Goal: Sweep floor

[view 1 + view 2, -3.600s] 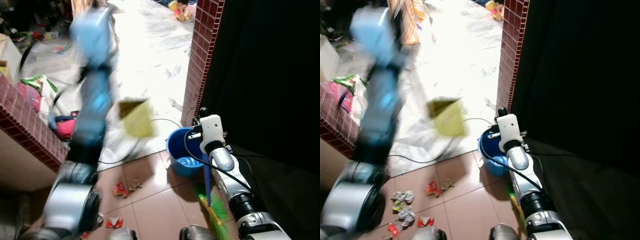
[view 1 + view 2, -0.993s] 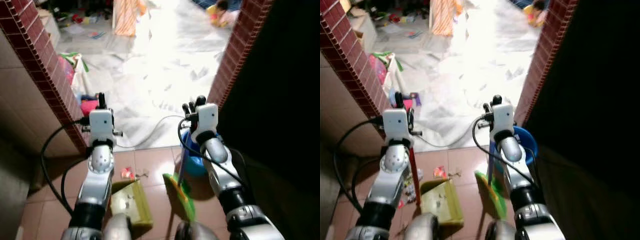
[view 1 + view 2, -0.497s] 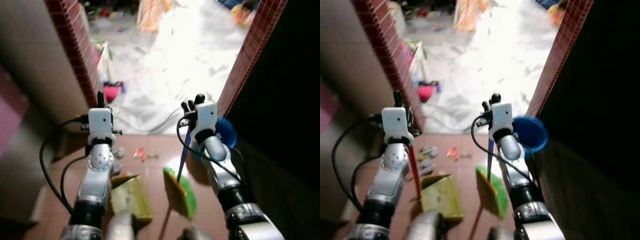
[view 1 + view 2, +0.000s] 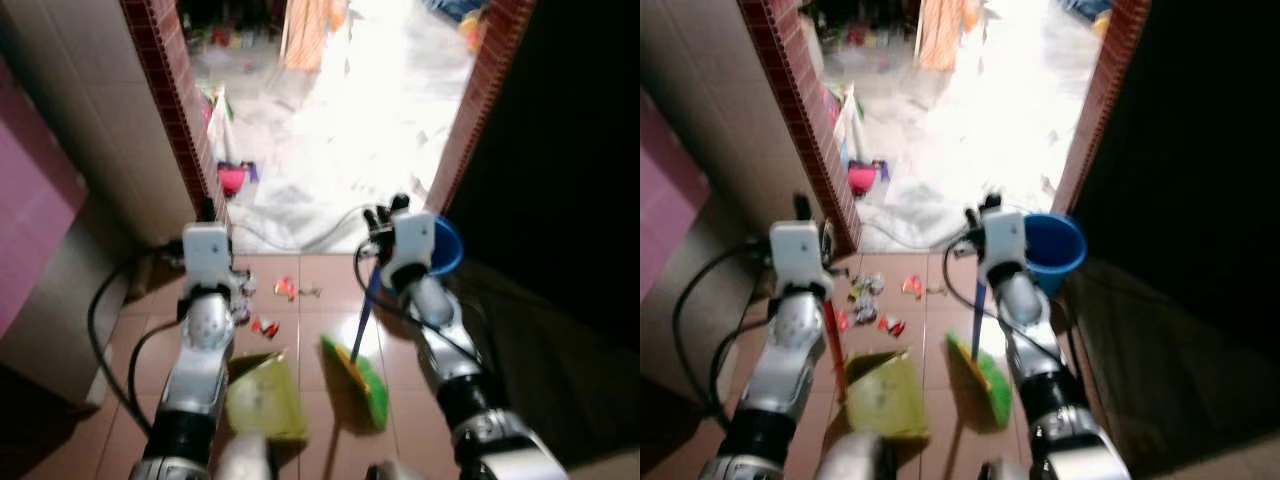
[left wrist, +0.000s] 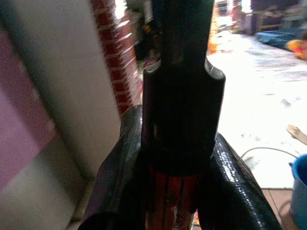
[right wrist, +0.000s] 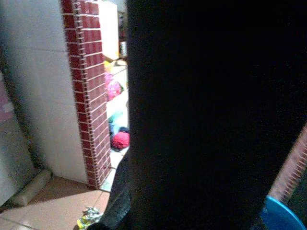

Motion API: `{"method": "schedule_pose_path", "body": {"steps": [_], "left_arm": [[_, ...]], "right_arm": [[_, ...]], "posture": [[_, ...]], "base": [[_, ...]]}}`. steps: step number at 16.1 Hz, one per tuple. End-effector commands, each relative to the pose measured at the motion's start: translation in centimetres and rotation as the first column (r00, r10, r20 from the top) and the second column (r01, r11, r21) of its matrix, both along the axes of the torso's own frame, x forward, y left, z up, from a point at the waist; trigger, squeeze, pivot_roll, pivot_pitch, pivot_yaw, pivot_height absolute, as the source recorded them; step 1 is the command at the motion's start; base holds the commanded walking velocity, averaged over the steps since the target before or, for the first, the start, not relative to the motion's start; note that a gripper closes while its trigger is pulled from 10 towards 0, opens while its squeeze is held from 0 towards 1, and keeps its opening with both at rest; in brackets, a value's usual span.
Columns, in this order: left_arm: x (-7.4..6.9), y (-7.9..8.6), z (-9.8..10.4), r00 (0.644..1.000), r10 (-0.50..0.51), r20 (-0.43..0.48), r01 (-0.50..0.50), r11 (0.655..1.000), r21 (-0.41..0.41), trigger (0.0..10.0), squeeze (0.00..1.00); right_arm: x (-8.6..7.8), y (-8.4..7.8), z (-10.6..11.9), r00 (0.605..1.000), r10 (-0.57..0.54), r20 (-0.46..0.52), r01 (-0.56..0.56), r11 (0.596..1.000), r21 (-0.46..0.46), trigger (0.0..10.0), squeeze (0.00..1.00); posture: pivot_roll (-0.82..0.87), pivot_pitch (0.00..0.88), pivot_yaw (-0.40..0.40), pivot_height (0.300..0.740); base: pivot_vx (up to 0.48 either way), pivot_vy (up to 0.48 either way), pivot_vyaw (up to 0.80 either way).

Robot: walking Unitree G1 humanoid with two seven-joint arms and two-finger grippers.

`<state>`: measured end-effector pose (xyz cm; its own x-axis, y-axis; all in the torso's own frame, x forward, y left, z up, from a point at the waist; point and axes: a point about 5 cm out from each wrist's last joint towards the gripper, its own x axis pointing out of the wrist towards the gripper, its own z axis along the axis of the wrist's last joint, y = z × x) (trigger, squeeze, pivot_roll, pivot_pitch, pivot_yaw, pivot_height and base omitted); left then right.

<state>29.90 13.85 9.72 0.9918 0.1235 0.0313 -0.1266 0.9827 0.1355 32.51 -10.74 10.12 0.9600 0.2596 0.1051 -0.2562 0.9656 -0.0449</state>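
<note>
- right gripper [image 4: 985,215] clamps the broom [image 4: 980,365]; litter [image 4: 868,300] lies ahead, toward the robot's left.
- left gripper [image 4: 800,215] grips the dustpan [image 4: 880,395] handle.

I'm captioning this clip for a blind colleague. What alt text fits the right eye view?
Two silver robot arms reach over a tiled floor: the left end effector holds a yellow dustpan by its red handle, the right end effector holds a green broom. Crumpled litter lies ahead, a blue bucket beside a brick doorway.
</note>
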Motion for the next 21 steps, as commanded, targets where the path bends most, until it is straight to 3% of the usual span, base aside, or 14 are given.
{"method": "schedule_pose_path", "body": {"steps": [1, 4, 6, 8, 12, 15, 21], "left_arm": [[0.5, 0.1, 1.5, 0.998, -0.012, 0.058, 0.011, 1.000, 0.011, 10.0, 0.00], [-0.1, 0.8, 0.8, 0.999, 0.000, 0.036, -0.001, 1.000, 0.025, 10.0, 0.00], [-0.7, 0.2, 0.6, 0.998, -0.045, 0.049, 0.041, 0.997, 0.068, 10.0, 0.00], [-0.9, 0.1, 0.3, 0.999, -0.035, 0.034, 0.034, 0.999, 0.039, 10.0, 0.00], [-0.5, 0.1, 0.7, 0.998, -0.039, 0.041, 0.038, 0.999, 0.014, 10.0, 0.00], [-0.4, -0.4, 1.4, 0.994, -0.074, 0.081, 0.070, 0.996, 0.052, 10.0, 0.00], [-0.4, -1.0, 2.1, 0.986, -0.104, 0.129, 0.099, 0.994, 0.041, 10.0, 0.00]], "right_arm": [[0.3, 0.1, 0.4, 1.000, 0.000, 0.009, 0.000, 1.000, 0.001, 10.0, 0.00], [0.1, -0.1, 0.1, 1.000, -0.001, 0.002, 0.001, 1.000, -0.001, 10.0, 0.00], [0.0, -0.2, -0.3, 1.000, -0.003, -0.019, 0.004, 1.000, 0.009, 10.0, 0.00], [-0.1, 0.1, -0.4, 1.000, 0.003, -0.022, -0.003, 1.000, 0.012, 10.0, 0.00], [0.1, -0.1, -0.2, 1.000, 0.013, -0.020, -0.013, 1.000, 0.001, 10.0, 0.00], [0.4, -0.1, 0.1, 1.000, 0.013, -0.013, -0.013, 1.000, -0.003, 10.0, 0.00], [0.3, 0.1, 0.1, 1.000, 0.030, -0.009, -0.030, 0.999, -0.014, 10.0, 0.00]], "posture": [[0.01, 0.000, 0.014, 0.740], [0.02, 0.000, 0.005, 0.740], [0.03, 0.000, -0.007, 0.740], [0.03, 0.000, -0.012, 0.740], [0.02, 0.000, -0.017, 0.740], [0.02, 0.000, -0.017, 0.740], [0.02, 0.000, -0.028, 0.740]], "base": [[0.000, 0.000, 0.00], [0.000, 0.000, 0.00], [0.000, 0.000, 0.00], [0.000, 0.133, 0.00], [0.000, 0.480, 0.00], [0.000, 0.480, 0.00], [0.000, 0.449, 0.00]]}}
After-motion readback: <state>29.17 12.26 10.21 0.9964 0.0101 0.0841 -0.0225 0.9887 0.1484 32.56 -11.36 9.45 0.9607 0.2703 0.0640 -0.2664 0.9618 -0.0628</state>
